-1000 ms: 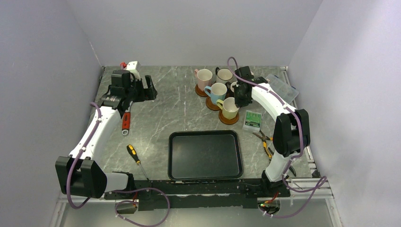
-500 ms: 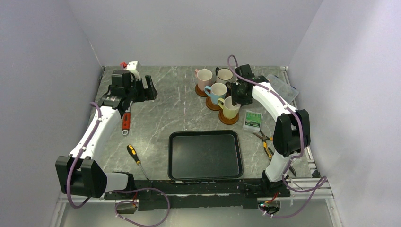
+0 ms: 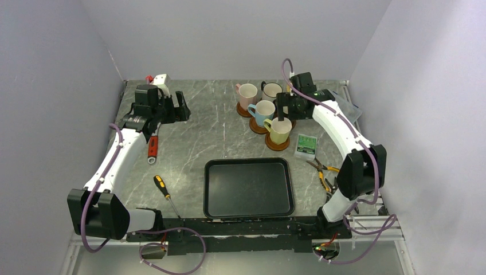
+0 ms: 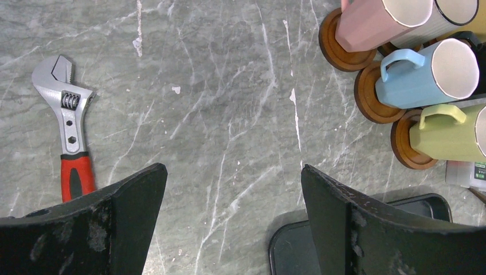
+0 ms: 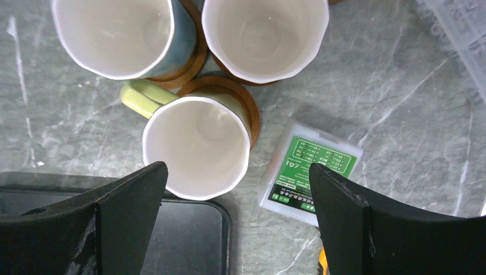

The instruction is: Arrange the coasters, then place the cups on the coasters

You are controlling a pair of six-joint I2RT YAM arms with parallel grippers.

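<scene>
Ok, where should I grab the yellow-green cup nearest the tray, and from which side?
Probably the rim wall on the side facing the tray, from straight above, pinching inside and outside. The yellow-green cup stands upright; its handle is tucked by the blue cup, and the black cup crowds its far side.

top external: looking down from high behind near edge, covering whole table | left wrist: facing down, near surface | right wrist: facing down, closer | overlap: sharing yellow-green cup, tray corner

Glossy ceramic cups, wood-look coasters, matt black tray, polished marble-patterned table
</scene>
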